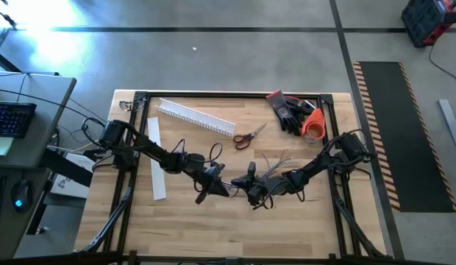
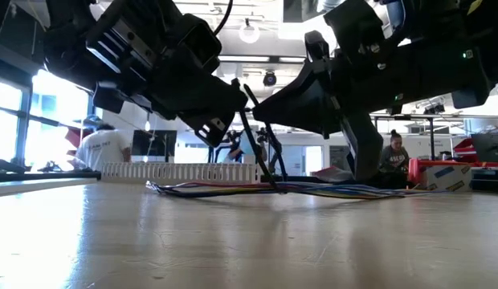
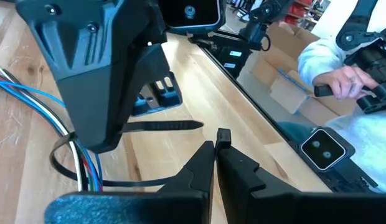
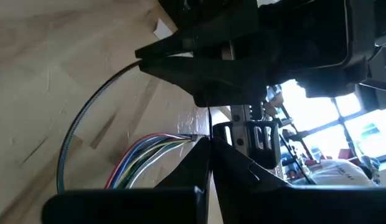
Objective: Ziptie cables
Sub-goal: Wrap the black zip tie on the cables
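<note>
A bundle of thin coloured cables [image 1: 276, 163] lies on the wooden table [image 1: 184, 228] near its middle; it also shows in the low view as cables [image 2: 329, 190]. A black zip tie [image 3: 62, 163] loops around the cables [image 3: 87, 168]. My left gripper [image 1: 222, 188] and my right gripper [image 1: 246, 184] meet tip to tip just left of the bundle, both shut. In the left wrist view my left gripper [image 3: 216, 152] shows at the bottom, with the right one [image 3: 87, 140] beside the loop. The tie's free tail [image 3: 168, 126] sticks out past the right gripper. My left gripper holds the zip tie's head end [image 3: 223, 134] pinched at its fingertips, coming in nearly level from the table's left. The strap [image 4: 87, 118] curves from there down and around the wires, clear of the table. My right gripper is shut on the zip tie's strap [image 4: 209, 121], pinched between its two fingers close above the wires. It comes nearly level from the table's right. The tail stands out free beyond the fingers.
A white slotted duct [image 1: 196, 118] and a flat white strip [image 1: 156, 158] lie at the far left. Scissors [image 1: 248, 136], dark gloves [image 1: 290, 110] and an orange roll [image 1: 313, 126] lie at the far right. A person [image 3: 342, 68] stands beyond the table's edge.
</note>
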Action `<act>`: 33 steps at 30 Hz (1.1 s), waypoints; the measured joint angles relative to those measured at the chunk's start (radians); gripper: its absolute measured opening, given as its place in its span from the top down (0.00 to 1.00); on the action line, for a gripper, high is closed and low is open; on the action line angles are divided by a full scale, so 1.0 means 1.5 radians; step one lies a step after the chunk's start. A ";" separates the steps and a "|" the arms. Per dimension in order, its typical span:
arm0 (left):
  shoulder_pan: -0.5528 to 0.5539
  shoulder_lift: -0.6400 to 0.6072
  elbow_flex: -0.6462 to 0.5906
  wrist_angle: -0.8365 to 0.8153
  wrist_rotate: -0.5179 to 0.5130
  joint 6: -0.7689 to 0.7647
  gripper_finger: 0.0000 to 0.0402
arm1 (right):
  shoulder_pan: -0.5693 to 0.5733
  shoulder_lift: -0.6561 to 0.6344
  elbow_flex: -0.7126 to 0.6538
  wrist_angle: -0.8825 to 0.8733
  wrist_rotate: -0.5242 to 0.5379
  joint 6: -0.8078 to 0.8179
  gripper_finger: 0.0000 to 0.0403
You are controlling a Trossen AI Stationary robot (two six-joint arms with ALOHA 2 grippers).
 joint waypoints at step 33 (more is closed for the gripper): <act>-0.007 0.000 0.000 0.000 -0.010 0.006 1.00 | 0.014 0.000 0.047 -0.084 0.033 0.000 1.00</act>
